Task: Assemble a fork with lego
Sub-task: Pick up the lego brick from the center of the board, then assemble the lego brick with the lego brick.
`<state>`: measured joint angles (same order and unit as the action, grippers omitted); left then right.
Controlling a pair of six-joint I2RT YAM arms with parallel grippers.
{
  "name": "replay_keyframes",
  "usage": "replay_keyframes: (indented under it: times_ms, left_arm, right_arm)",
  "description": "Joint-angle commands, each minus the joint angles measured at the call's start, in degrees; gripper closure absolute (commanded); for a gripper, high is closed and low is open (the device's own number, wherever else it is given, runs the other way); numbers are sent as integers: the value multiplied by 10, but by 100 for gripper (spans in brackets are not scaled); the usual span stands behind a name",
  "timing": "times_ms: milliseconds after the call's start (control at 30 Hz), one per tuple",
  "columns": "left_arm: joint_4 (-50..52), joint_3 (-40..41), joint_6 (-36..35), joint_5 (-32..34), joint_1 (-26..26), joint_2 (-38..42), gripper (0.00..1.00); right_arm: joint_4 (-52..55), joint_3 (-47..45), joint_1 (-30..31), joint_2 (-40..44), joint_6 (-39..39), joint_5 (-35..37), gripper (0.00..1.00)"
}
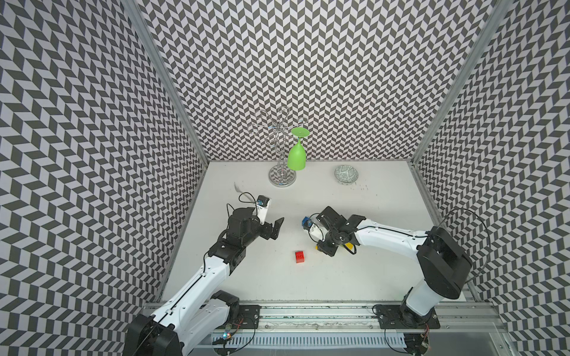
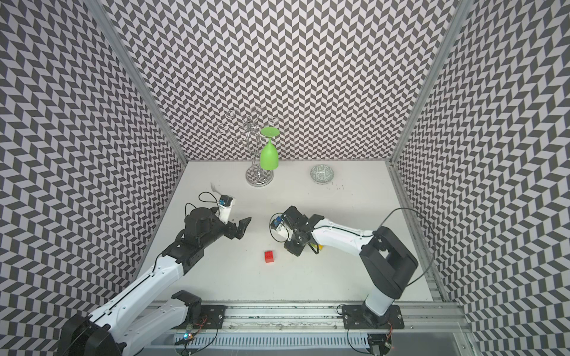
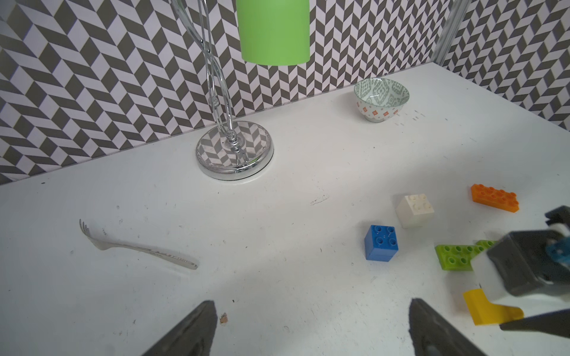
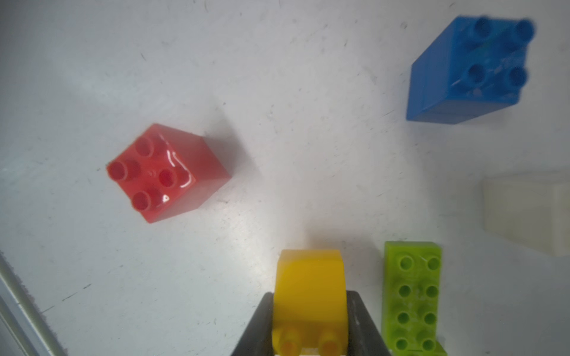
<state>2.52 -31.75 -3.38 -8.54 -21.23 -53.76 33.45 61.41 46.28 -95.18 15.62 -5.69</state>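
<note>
Clamped a yellow brick (image 4: 308, 277) between the closed jaws of the right gripper (image 4: 311, 296). Found a green brick (image 4: 413, 296) just beside that gripper, a blue brick (image 4: 462, 74) and a white brick (image 4: 524, 212) farther ahead on the same side, and a red brick (image 4: 166, 172) ahead on the other side, with bare table (image 4: 277, 123) between. Held the left gripper (image 3: 311, 303) open and empty, with a plastic fork (image 3: 135, 246), a wire stand (image 3: 234, 154), a hanging green glass (image 3: 274, 30) and a bowl (image 3: 381, 98) beyond its tips, and an orange brick (image 3: 493, 197) off toward the right gripper.
</note>
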Motion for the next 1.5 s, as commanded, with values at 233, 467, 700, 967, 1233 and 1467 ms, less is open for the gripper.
replay_keyframes:
  times_ms: [233,467,700,967,1233,1467]
  left_arm:
    - [-25,2,-17,-94,-8,6,1]
    - [-23,0,-23,-112,-18,-6,1]
    - [-22,3,-26,-118,-20,-7,1]
    - [-22,2,-26,-116,-21,-7,1]
    - [-22,2,-26,-115,-21,-7,1]
    - [-22,3,-29,-113,-21,-7,1]
  right_arm:
    - [25,34,-30,7,36,55,100]
    - [23,30,-36,-7,52,77,100]
    - [32,39,-42,-36,65,82,100]
    - [23,35,-55,-39,78,79,100]
    - [22,45,-61,-51,81,71,100]
    - [19,50,-64,-54,80,54,100]
